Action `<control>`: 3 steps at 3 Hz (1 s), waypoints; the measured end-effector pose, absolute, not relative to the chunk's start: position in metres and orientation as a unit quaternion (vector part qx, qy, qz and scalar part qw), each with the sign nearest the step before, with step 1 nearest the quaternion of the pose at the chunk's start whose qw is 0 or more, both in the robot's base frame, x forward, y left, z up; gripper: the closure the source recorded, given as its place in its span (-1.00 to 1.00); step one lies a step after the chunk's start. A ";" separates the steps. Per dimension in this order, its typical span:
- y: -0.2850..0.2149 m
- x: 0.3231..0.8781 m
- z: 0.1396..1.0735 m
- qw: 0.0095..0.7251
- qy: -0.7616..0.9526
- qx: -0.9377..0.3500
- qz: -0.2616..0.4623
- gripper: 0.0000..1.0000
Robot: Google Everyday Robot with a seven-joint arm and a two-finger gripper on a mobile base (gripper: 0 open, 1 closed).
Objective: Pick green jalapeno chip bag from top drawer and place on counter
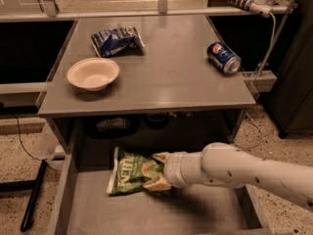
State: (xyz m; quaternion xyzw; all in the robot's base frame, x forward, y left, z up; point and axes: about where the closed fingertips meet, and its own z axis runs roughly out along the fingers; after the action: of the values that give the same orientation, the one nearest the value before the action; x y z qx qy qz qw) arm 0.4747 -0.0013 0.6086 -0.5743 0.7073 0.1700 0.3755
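Note:
The green jalapeno chip bag point(133, 171) lies on the floor of the open top drawer point(146, 214), left of centre and near its back. My gripper point(159, 170) reaches in from the right at the bag's right end. One pale finger sits at the bag's upper edge and the other at its lower edge, closing in on it. The bag still rests on the drawer floor. The white arm point(234, 173) crosses the drawer's right side. The grey counter point(166, 77) is above the drawer.
On the counter stand a white bowl point(93, 73) at the left, a blue-and-white snack bag point(116, 39) at the back, and a blue soda can point(223, 57) lying on its side at the right. The counter's front edge overhangs the drawer's back.

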 end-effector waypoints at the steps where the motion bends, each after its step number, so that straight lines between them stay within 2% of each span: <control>1: -0.001 0.475 0.609 0.375 0.707 -0.574 0.170 0.30; 2: -0.001 0.475 0.609 0.375 0.707 -0.574 0.170 0.76; 3: -0.001 0.471 0.609 0.370 0.707 -0.576 0.175 1.00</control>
State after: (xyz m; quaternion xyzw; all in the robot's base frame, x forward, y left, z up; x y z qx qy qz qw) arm 0.4709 -0.0007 0.6093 -0.5765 0.7072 0.1749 0.3701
